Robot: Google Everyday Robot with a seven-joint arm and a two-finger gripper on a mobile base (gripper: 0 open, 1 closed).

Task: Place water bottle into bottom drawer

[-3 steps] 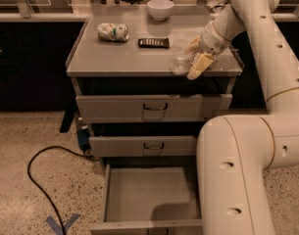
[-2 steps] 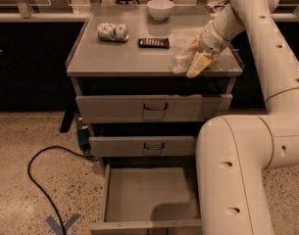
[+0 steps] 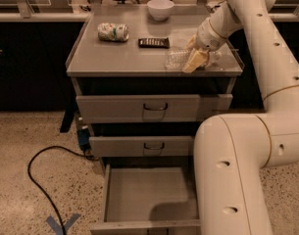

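Can (image 3: pixel 113 32): you see it crushed and lying on the bench (image 3: pixel 119 65), well left of the water bottle (image 3: pixel 176 58) and out of the way.
Bottom drawer (image 3: pixel 149 195): pulled out, below and left of the bottle. Nothing lies in the part you can see, so it looks ready to receive.
Bowl (image 3: pixel 160 9): behind the bottle, slightly left; you cannot tell its contents.
Water bottle: on the bench, not yet in the drawer.
Pincer (image 3: pixel 195 60): around the bottle's middle. You cannot tell whether it grips.
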